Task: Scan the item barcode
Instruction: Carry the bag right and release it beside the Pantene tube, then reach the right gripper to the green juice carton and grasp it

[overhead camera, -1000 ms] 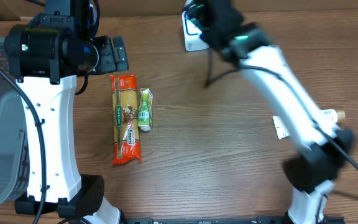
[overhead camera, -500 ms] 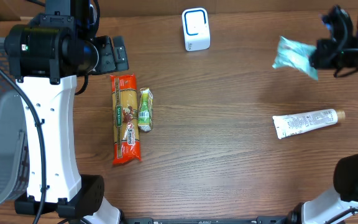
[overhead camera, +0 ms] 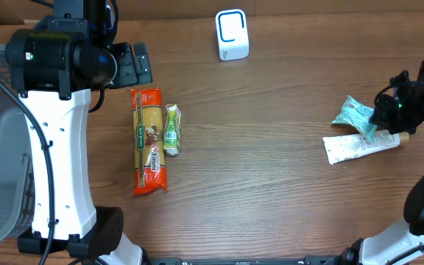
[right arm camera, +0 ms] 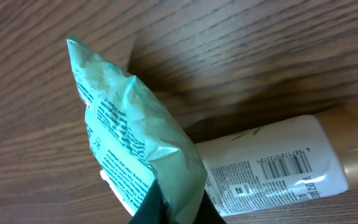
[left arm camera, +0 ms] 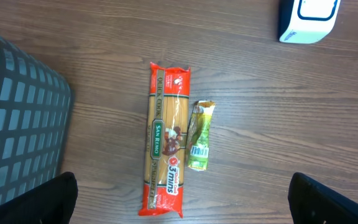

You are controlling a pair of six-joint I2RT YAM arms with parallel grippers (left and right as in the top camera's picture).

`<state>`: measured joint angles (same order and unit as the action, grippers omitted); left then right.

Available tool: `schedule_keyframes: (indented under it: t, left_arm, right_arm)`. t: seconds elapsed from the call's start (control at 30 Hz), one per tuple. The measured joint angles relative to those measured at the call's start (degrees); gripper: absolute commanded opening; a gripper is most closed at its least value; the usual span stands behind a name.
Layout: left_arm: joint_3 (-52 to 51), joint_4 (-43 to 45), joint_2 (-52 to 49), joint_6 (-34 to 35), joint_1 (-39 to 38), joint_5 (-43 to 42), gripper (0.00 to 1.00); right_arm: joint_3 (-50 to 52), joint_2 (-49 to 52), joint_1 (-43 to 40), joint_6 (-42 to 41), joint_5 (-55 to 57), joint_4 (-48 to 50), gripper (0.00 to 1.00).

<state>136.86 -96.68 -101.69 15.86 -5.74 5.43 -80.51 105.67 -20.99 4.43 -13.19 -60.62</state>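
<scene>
The right tool (overhead camera: 376, 119), clamped on the teal packet (overhead camera: 352, 113), had moved closer to just above the tube (overhead camera: 359, 146) by the surface's (overhead camera: 271, 169) right edge. The left tool (overhead camera: 129, 65) gaped wide.

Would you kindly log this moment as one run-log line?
right jaws: shut on teal plastic packet | packet: above white squeeze tube | left jaws: open, empty | white scanner box: table's far side
</scene>
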Motion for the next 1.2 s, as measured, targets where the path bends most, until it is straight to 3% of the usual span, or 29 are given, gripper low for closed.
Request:
schedule_keyframes:
  t: [0.17,0.2,0.53,0.63,0.7,0.73,0.77,1.0,1.2]
  left_arm:
    - [0.0,0.0,0.0,0.0,0.0,0.0,1.00]
    - [0.0,0.0,0.0,0.0,0.0,0.0,1.00]
    - [0.0,0.0,0.0,0.0,0.0,0.0,1.00]
    - [0.0,0.0,0.0,0.0,0.0,0.0,0.99]
    - [0.0,0.0,0.0,0.0,0.0,0.0,0.99]
    - [0.0,0.0,0.0,0.0,0.0,0.0,1.00]
    - [0.0,0.0,0.0,0.0,0.0,0.0,1.00]
    - [0.0,0.0,0.0,0.0,0.0,0.0,0.99]
    - [0.0,0.0,0.0,0.0,0.0,0.0,1.00]
  right_arm:
    - [0.0,0.0,0.0,-2.7,0.2,-0.4,0.33]
    - [0.0,0.0,0.0,-3.3,0.1,-0.7,0.46]
    - [-4.5,0.0,0.1,-4.6,-3.2,-8.8,0.50]
    - [-12.1,0.0,0.9,-5.1,-6.0,-13.2,0.58]
    - [-17.0,0.0,3.1,-5.9,-8.1,-14.3,0.87]
    - [-18.5,-0.1,4.6,-6.8,-9.7,-14.0,0.97]
    - [-19.2,-0.1,6.1,-7.5,-11.4,-13.3,1.00]
    - [-18.9,0.5,26.5,-10.9,-23.4,5.5,1.00]
    - [-18.7,6.6,46.8,-18.3,-17.0,18.6,1.00]
